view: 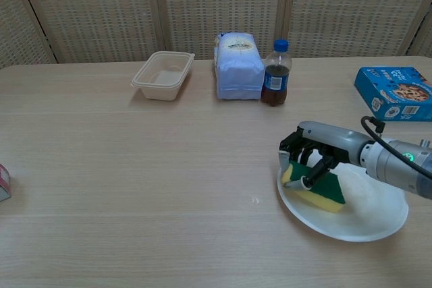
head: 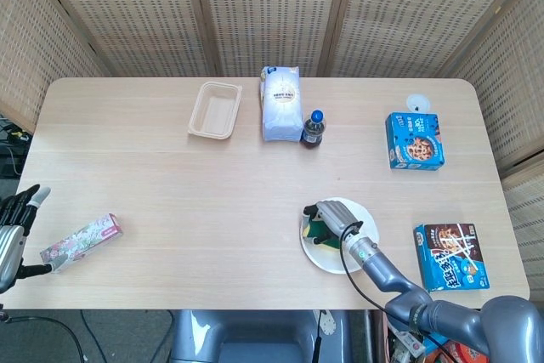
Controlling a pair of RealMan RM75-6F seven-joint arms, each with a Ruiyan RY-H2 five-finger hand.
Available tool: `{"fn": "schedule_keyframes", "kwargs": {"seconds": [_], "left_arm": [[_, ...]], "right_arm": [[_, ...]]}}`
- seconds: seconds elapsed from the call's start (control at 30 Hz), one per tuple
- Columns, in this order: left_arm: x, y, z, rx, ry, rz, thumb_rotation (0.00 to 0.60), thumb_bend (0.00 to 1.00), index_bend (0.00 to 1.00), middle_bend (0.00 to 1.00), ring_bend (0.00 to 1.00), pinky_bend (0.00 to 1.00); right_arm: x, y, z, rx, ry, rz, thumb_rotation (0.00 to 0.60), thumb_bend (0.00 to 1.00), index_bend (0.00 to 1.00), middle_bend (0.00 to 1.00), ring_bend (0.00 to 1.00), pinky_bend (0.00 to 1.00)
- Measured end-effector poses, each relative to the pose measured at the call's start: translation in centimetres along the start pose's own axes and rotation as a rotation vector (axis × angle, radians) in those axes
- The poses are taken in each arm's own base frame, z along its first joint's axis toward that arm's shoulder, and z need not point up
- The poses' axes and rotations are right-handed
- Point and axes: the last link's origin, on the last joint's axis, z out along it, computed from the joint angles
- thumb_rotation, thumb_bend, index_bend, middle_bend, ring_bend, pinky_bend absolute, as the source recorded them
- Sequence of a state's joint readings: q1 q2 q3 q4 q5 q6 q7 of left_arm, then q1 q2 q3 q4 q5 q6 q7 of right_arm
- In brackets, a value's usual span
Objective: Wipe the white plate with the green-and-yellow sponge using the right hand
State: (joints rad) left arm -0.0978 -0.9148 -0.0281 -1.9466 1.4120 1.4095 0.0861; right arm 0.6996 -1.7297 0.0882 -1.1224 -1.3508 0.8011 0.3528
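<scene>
The white plate (head: 351, 254) (view: 368, 222) lies on the table near its front edge, right of centre. My right hand (head: 330, 217) (view: 312, 151) grips the green-and-yellow sponge (head: 318, 234) (view: 318, 191) and presses it flat onto the plate's left part, green side up. My left hand (head: 12, 225) hangs off the table's left edge with its fingers apart, holding nothing; the chest view does not show it.
A pink patterned packet (head: 81, 242) lies at the front left. At the back stand a beige tray (head: 214, 110) (view: 162, 75), a white bag (head: 281, 102) (view: 238, 65) and a cola bottle (head: 313, 128) (view: 275, 73). A blue cookie box (head: 415, 140) (view: 395, 92) and a second box (head: 450, 256) lie right.
</scene>
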Motion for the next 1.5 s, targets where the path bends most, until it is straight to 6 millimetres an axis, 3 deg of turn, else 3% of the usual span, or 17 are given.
{"fn": "schedule_keyframes", "kwargs": {"seconds": [0.43,0.67,0.9,1.07,1.27,1.4,1.5], "left_arm": [[-0.1,0.1,-0.1,-0.004,-0.003,0.000,0.600,0.00,0.00,0.00,0.00,0.00],[0.0,0.0,-0.1,-0.004,-0.001,-0.003,0.600,0.00,0.00,0.00,0.00,0.00],[0.1,0.0,-0.1,-0.007,-0.003,-0.006,0.600,0.00,0.00,0.00,0.00,0.00],[0.1,-0.1,-0.1,-0.008,-0.005,-0.008,0.600,0.00,0.00,0.00,0.00,0.00],[0.0,0.0,-0.1,-0.012,-0.010,-0.005,0.600,0.00,0.00,0.00,0.00,0.00],[-0.1,0.1,-0.1,-0.012,-0.012,-0.003,0.600,0.00,0.00,0.00,0.00,0.00],[-0.1,0.1,0.0,-0.011,-0.014,-0.003,0.600,0.00,0.00,0.00,0.00,0.00]], "right_arm": [[0.0,0.8,-0.1,-0.021,-0.006,0.022,0.600,0.30,0.59,0.56,0.39,0.37],[1.3,-0.1,0.0,0.013,0.036,0.035,0.600,0.30,0.59,0.56,0.39,0.37],[5.8,-2.3,-0.2,0.109,0.158,-0.046,0.600,0.30,0.59,0.56,0.39,0.37],[8.8,-2.8,-0.2,0.117,0.218,-0.173,0.600,0.30,0.59,0.56,0.39,0.36],[11.1,-1.3,0.3,0.039,0.251,-0.384,0.600,0.30,0.59,0.52,0.38,0.33],[12.3,0.6,1.0,-0.050,0.250,-0.500,0.600,0.30,0.59,0.44,0.34,0.30],[12.5,1.5,1.5,-0.094,0.237,-0.561,0.600,0.30,0.53,0.36,0.28,0.25]]}}
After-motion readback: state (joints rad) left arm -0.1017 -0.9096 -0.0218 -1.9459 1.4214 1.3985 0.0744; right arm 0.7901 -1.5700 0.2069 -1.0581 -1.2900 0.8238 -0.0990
